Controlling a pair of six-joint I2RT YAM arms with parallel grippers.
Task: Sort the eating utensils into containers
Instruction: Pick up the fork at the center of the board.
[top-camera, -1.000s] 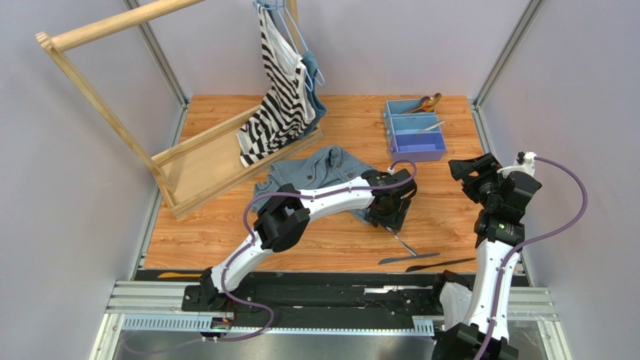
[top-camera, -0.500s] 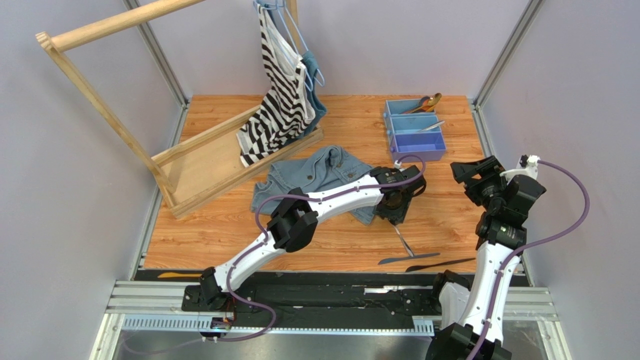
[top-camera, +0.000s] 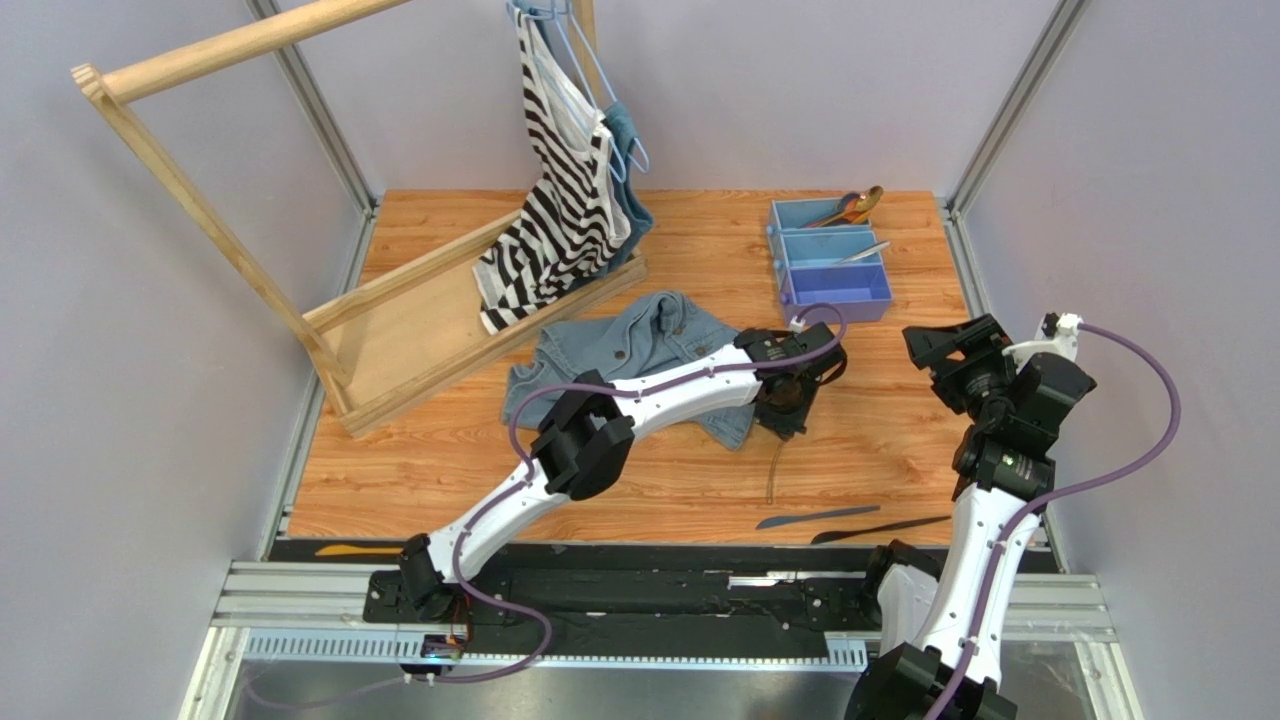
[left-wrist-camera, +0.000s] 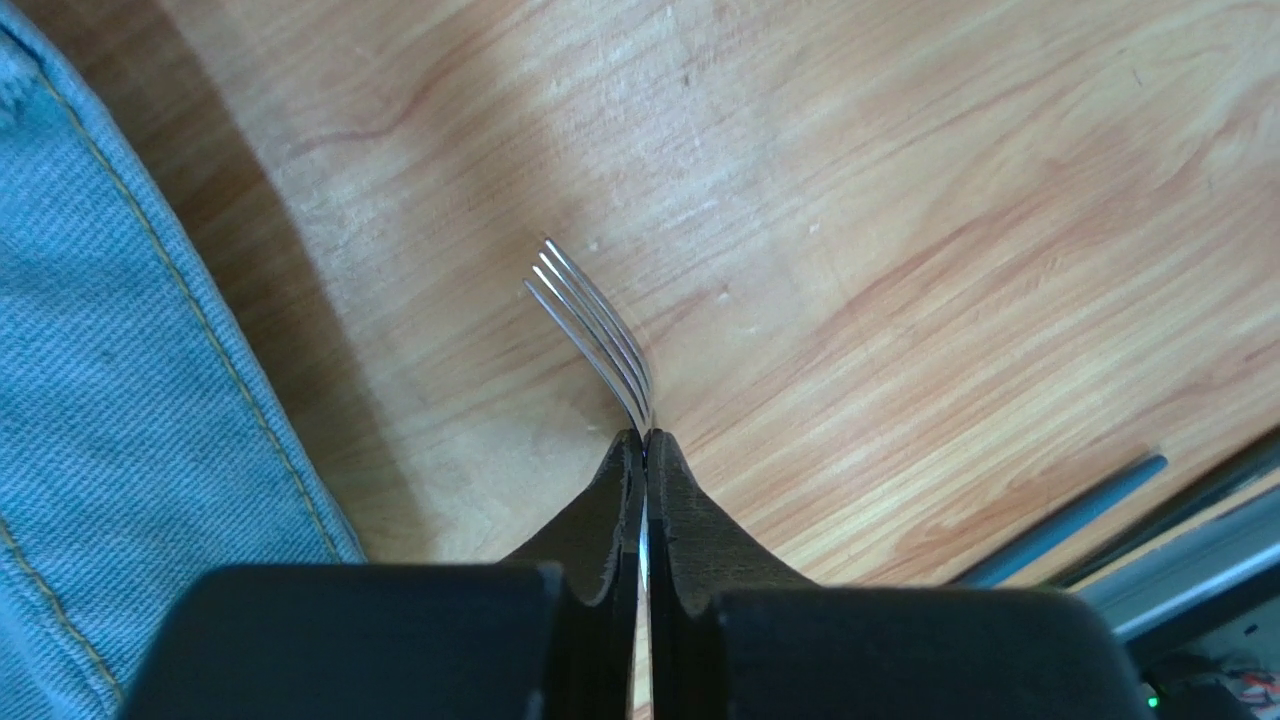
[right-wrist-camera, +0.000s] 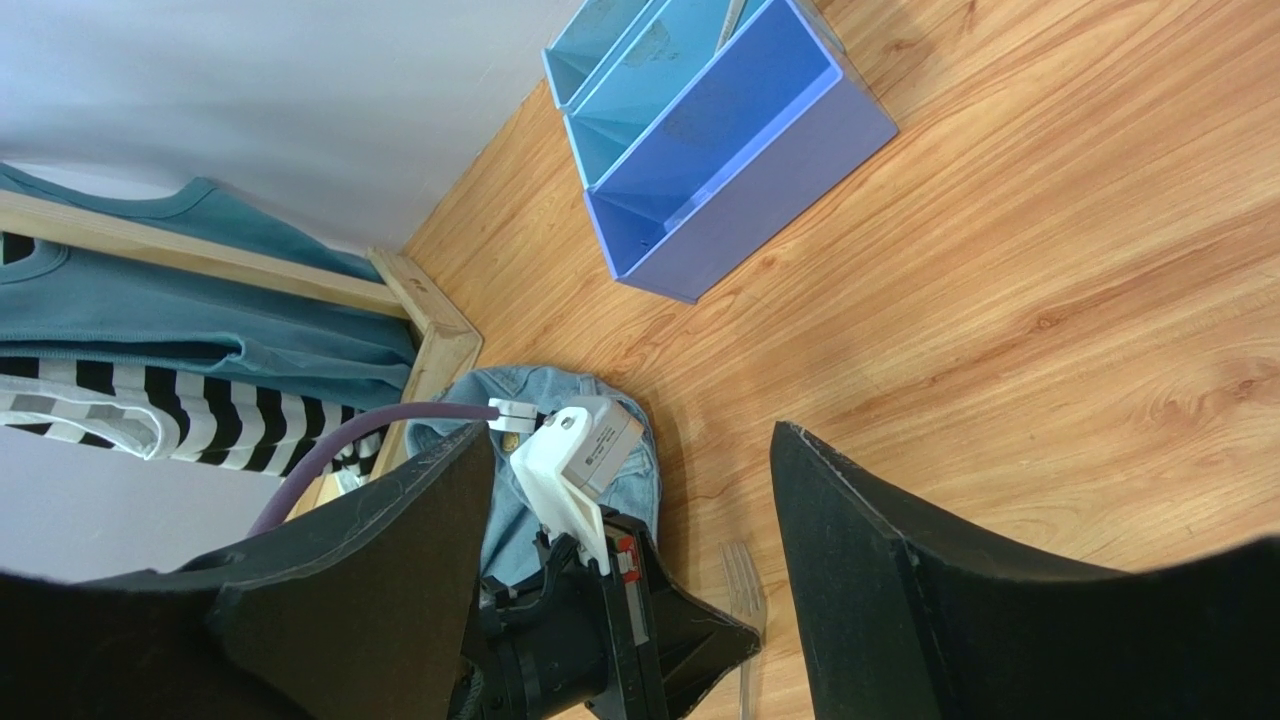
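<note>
My left gripper (top-camera: 784, 408) is shut on a silver fork (top-camera: 774, 473) near its neck. The tines (left-wrist-camera: 594, 323) stick out past the closed fingertips (left-wrist-camera: 621, 465), at the wood floor, and the handle trails toward the near edge. The light blue three-part tray (top-camera: 830, 258) stands at the far right; it holds spoons (top-camera: 851, 206) in its far part and a fork (top-camera: 861, 252) in the middle one. My right gripper (top-camera: 947, 348) hovers open and empty right of the left one, with the tray (right-wrist-camera: 721, 135) and the held fork (right-wrist-camera: 744, 578) in its view.
A grey-blue utensil (top-camera: 816, 516) and a black knife (top-camera: 882, 527) lie at the near edge. An orange spoon (top-camera: 358, 551) lies at the near left. A denim garment (top-camera: 631, 342) is crumpled beside my left wrist. A wooden rack (top-camera: 406, 293) with hanging clothes fills the far left.
My left gripper closed on the fork, which lay slanting on the floor. The fork has swung straighter. The right arm barely moved.
</note>
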